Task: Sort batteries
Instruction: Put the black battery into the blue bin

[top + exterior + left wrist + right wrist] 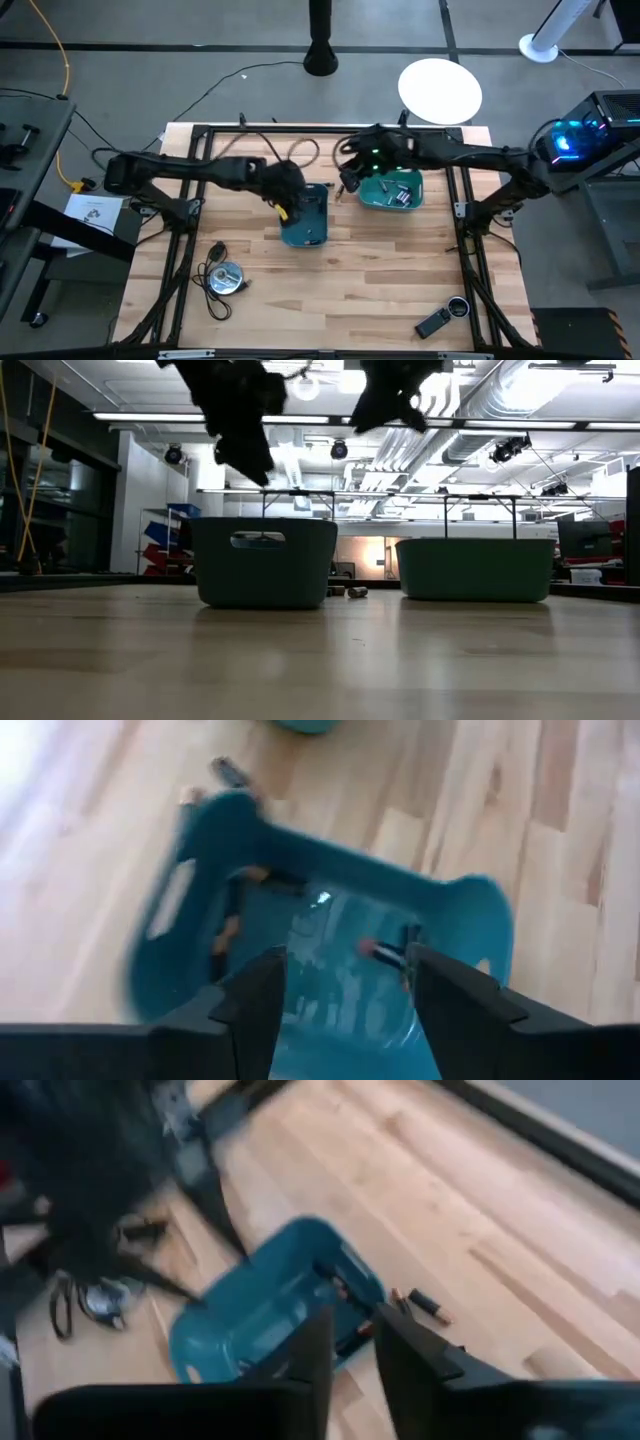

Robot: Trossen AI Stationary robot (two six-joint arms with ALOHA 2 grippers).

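Pale wooden planks make up the desk (330, 290), which carries two teal bins near its far edge. Over the left bin (306, 215) hangs the left claw (340, 982), fingers apart and holding nothing; a few batteries (385, 950) lie inside that bin. Above the gap between the bins, the right claw (348, 1342) has its fingers only narrowly parted, also empty. More batteries (400, 192) fill the right bin (392, 190), and two loose cells (425, 1304) rest on the desk between the bins.
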